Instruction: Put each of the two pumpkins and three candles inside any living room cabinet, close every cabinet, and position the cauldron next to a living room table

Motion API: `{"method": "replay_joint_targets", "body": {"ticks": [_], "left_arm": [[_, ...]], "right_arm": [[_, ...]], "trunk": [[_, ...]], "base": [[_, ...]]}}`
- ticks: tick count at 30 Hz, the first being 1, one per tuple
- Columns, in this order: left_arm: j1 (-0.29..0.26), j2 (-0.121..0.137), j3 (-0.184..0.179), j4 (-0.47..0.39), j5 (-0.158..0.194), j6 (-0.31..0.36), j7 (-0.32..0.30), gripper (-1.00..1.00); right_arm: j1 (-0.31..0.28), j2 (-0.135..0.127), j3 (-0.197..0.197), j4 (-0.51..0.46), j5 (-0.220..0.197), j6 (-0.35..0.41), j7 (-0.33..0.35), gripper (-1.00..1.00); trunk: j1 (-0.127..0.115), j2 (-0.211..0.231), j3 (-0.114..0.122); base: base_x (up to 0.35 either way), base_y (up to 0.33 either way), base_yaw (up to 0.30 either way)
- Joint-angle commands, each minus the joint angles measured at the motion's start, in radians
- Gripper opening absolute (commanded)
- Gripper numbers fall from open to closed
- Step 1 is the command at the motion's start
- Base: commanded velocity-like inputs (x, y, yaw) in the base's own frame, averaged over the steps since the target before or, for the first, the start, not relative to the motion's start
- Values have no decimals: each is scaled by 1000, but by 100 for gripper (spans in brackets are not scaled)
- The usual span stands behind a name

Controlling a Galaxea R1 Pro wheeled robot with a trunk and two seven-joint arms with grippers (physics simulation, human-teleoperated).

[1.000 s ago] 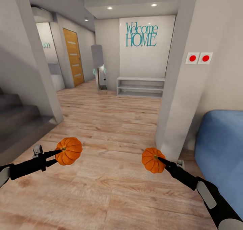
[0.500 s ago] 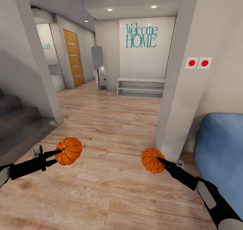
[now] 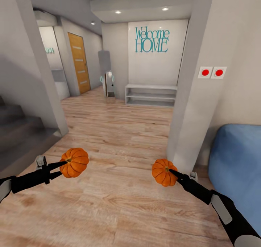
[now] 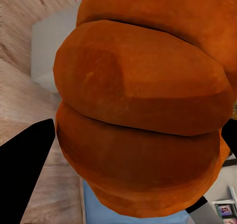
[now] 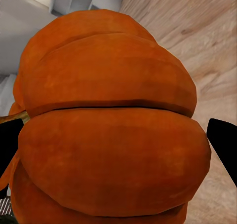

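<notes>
1. Black left gripper point(image 3: 62, 168), lower left of the head view, is clamped on a bright orange ribbed pumpkin point(image 3: 74, 162).
2. Black right gripper point(image 3: 172, 173), lower right, grips a second orange ribbed pumpkin point(image 3: 164, 172).
3. Both pumpkins hang above pale wood plank floor point(image 3: 119, 138); a blue sofa point(image 3: 237, 167) sits at the right edge.

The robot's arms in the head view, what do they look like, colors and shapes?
Both arms are slim and black with a pale grey panel on the forearm. Each tapers to a black left end effector and right end effector with thin pointed fingers, and a small grey block sits on top near each wrist. No cables or markings are visible.
</notes>
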Motion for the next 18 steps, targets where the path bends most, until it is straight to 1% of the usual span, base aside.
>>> {"method": "replay_joint_targets", "body": {"ticks": [1, 3, 7, 9, 13, 18], "left_arm": [[-1, 0, -5, 1, 5, 5, 14, -100], [-1, -3, -8, 1, 6, 5, 72, -100], [-1, -10, -12, -6, 10, 5, 223, -100], [-1, -14, -13, -9, 10, 5, 280, -100], [-1, -25, -14, -10, 9, 3, 365, -100], [-1, -51, -10, -11, 9, -1, 459, -100]], "right_arm": [[-1, 0, -1, 0, -4, 7, 0, -100], [-1, -1, -1, 0, -4, 7, -2, -100], [-1, -1, -1, 0, -8, 7, -6, -100], [-1, -1, -1, 0, -8, 6, -8, -100], [-1, -1, -1, 0, -8, 5, -10, -100], [-1, 0, 0, 0, -8, 6, -11, -100]], "trunk": [[-4, 7, 2], [-12, 21, 8], [-27, 49, 21], [-35, 63, 27], [-50, 91, 40], [-69, 126, 55]], "base": [[0, 0, 0], [0, 0, 0], [0, 0, 0], [0, 0, 0], [0, 0, 0], [0, 0, 0]]}}
